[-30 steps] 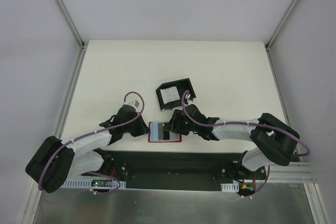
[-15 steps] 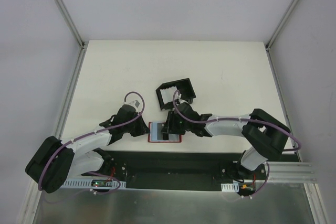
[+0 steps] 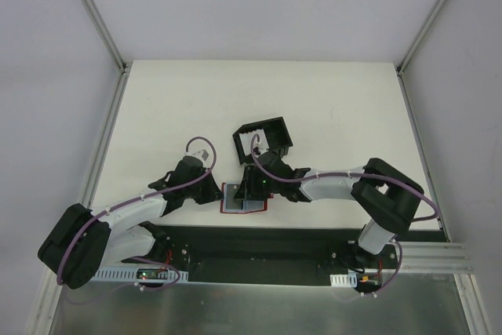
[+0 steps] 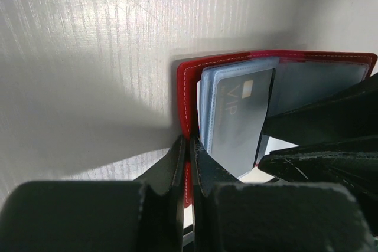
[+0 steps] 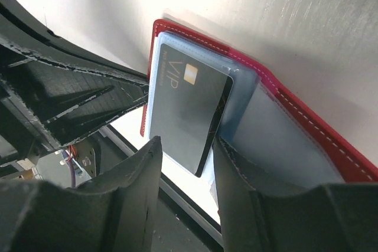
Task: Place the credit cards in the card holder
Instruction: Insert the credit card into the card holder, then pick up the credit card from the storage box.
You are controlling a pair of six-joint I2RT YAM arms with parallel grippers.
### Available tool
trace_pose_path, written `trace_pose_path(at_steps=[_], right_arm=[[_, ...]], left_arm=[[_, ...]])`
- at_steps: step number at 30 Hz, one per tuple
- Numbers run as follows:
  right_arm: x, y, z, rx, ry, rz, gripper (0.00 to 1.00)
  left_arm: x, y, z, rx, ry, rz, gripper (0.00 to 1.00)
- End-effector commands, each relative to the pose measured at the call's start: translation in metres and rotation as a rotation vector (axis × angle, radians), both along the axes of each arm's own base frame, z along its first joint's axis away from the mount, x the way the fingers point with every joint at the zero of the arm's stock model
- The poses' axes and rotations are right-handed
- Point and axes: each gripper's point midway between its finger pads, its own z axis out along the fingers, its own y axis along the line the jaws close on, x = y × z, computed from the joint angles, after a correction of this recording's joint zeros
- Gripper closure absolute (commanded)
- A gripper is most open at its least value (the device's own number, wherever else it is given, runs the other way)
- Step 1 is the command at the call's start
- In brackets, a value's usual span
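Note:
The red card holder (image 3: 228, 198) lies open near the table's front edge, its pale blue sleeves up. My left gripper (image 3: 216, 191) is shut on its left red edge (image 4: 183, 95), as the left wrist view shows (image 4: 189, 144). A grey credit card marked VIP (image 5: 188, 112) lies partly in the sleeves, its lower end sticking out; it also shows in the left wrist view (image 4: 239, 123). My right gripper (image 3: 252, 187) hovers over the holder with its jaws open either side of the card's lower end (image 5: 186, 144). No other cards are in view.
A black open-sided box (image 3: 267, 124) stands just behind the holder, close to the right arm's wrist. The table's front edge and the dark base rail (image 3: 259, 241) run right below the holder. The two grippers are very close together over the holder.
The right gripper has moved left from over the holder's middle to over its left part, covering more of the pale inside. The left gripper has stayed clamped on the left edge.

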Motion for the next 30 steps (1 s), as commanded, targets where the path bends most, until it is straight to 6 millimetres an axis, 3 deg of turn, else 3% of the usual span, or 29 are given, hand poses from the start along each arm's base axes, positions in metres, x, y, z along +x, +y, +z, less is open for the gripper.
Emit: trace_pose_path(at_steps=[1, 7, 13, 16, 21, 24, 30], right_arm=[[0.002, 0.026, 0.022, 0.1, -0.021, 0.048, 0.58], [0.014, -0.002, 0.032, 0.035, -0.112, -0.001, 0.49], [0.035, -0.038, 0.068, -0.046, -0.244, -0.019, 0.39], [0.052, -0.056, 0.084, -0.079, -0.285, -0.036, 0.34], [0.1, -0.083, 0.105, -0.147, -0.327, -0.083, 0.23], [0.122, -0.087, 0.107, -0.195, -0.329, -0.063, 0.22], [0.157, -0.075, 0.105, -0.243, -0.308, -0.018, 0.2]], left_arm=[[-0.003, 0.0, 0.003, 0.019, -0.002, -0.034, 1.0], [-0.001, 0.0, 0.007, 0.009, -0.014, -0.025, 1.0], [0.005, -0.007, 0.025, -0.03, -0.049, -0.023, 1.0], [0.008, -0.01, 0.035, -0.048, -0.064, -0.023, 1.0], [0.011, -0.012, 0.042, -0.059, -0.073, -0.023, 1.0], [0.012, -0.014, 0.046, -0.069, -0.077, -0.023, 1.0], [0.014, -0.016, 0.048, -0.07, -0.082, -0.03, 1.0]])
